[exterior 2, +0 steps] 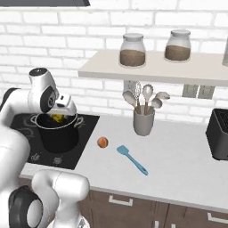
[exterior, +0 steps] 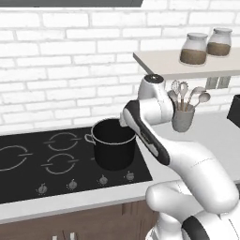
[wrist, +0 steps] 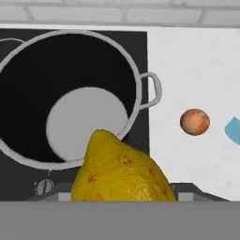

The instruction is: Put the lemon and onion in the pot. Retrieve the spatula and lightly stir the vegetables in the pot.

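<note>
A: Where is the lemon [wrist: 123, 174] right now?

B: Clenched in the gripper [exterior 2: 63, 116], held above the pot [exterior 2: 57, 132]. In the hand view the fruit sits over the pot's near rim, not squarely over the grey bottom.

A: So what could go wrong?

B: If the gripper lets go from here, I'd judge the lemon may clip the silvery rim and bounce onto the stove [exterior: 28, 161] or roll toward the knobs. Moving a little farther over the middle of the pot would make the drop safer. The pot is deep, so a drop from high up could also make the fruit rebound.

A: And the onion [exterior 2: 103, 142]?

B: It lies on the worktop [exterior 2: 178, 156], just to the right of the stove, apart from the pot. It is round and could roll off if nudged during a grasp.

A: The spatula [exterior 2: 132, 160]?

B: Flat on the worktop, right of the onion, blade toward the far left, handle running to the near right. It lies low, so gripping the thin handle may be fiddly.

A: Anything in the way?

B: The grey utensil cup [exterior 2: 144, 121] with silver spoons stands behind the spatula, under a shelf [exterior 2: 147, 67] carrying two jars [exterior 2: 133, 50]. A dark appliance [exterior 2: 219, 133] sits at the far right. None blocks the pot, though the arm should stay low under that shelf.
</note>
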